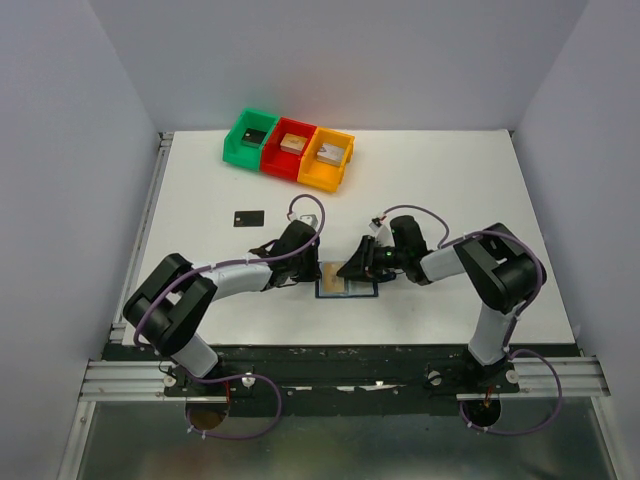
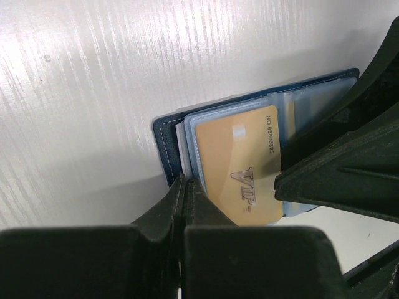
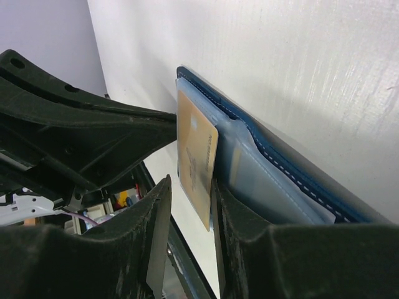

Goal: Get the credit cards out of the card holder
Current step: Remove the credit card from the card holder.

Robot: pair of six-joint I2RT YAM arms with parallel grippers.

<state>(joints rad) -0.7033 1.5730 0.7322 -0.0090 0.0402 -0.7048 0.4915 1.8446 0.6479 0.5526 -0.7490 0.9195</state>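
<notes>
The navy card holder [image 1: 360, 291] lies open on the table between my two grippers, its paler sleeve pages [image 2: 293, 118] facing up. A tan-gold credit card [image 2: 230, 156] marked VIP sticks partway out of a sleeve, its free end lifted off the page [image 3: 196, 162]. My left gripper [image 2: 186, 180] is shut, its tips pinched on the near edge of the card holder [image 2: 165, 140]. My right gripper [image 3: 190, 187] is open astride the gold card's free end, with one finger [image 3: 234, 224] between the card and the sleeve. A black credit card [image 1: 249, 217] lies loose on the table, back left.
Green [image 1: 250, 137], red [image 1: 290, 150] and orange [image 1: 327, 159] bins stand in a row at the back, each with a small block inside. Grey walls close off the table [image 1: 450, 190] on both sides and at the back.
</notes>
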